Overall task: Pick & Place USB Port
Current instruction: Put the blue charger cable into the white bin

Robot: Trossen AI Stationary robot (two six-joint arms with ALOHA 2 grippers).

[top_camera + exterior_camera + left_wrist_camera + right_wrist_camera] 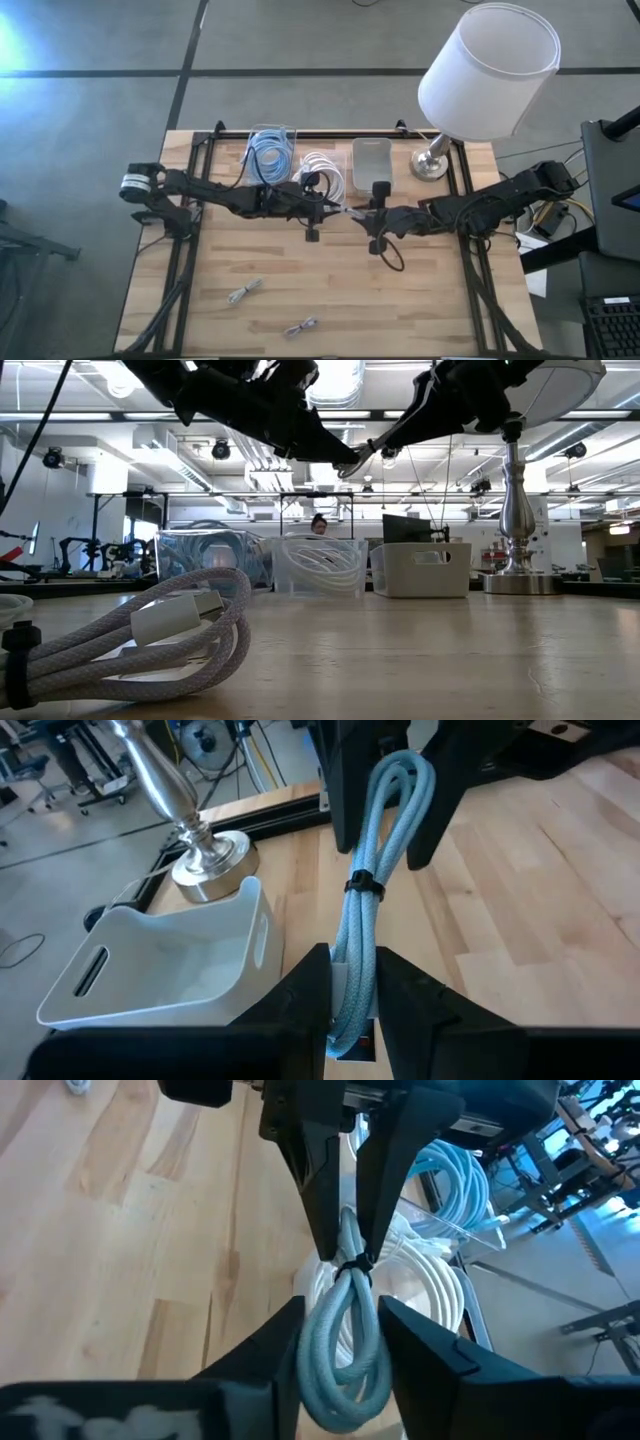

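Observation:
A bundled light-blue USB cable [368, 935] with a black tie [361, 886] hangs in the air between my two grippers, well above the table's middle [350, 210]. My left gripper [352, 982] is shut on one end of the bundle. My right gripper [340, 1342] is closing on the looped other end [345, 1335]. In the low view the two grippers meet high above the table [365, 456]. Two more bundled cables lie flat on the near part of the table [244, 292] [300, 326]. My left gripper pinches the cable's plug end [352, 1010] between its two fingers, which lie along the bundle and come level from the table's left. The bundle is clear of the table. My right gripper has the cable's looped end [350, 1315] between its two fingers, coming level from the table's right, along the bundle. The loop [400, 780] shows between its fingers; the cable is lifted clear.
Along the far edge stand a clear bin of blue cables [272, 150], a clear bin of white cables [322, 172] and a white bin [371, 160]. A lamp with a white shade [488, 70] stands on its metal base [431, 165] at the far right.

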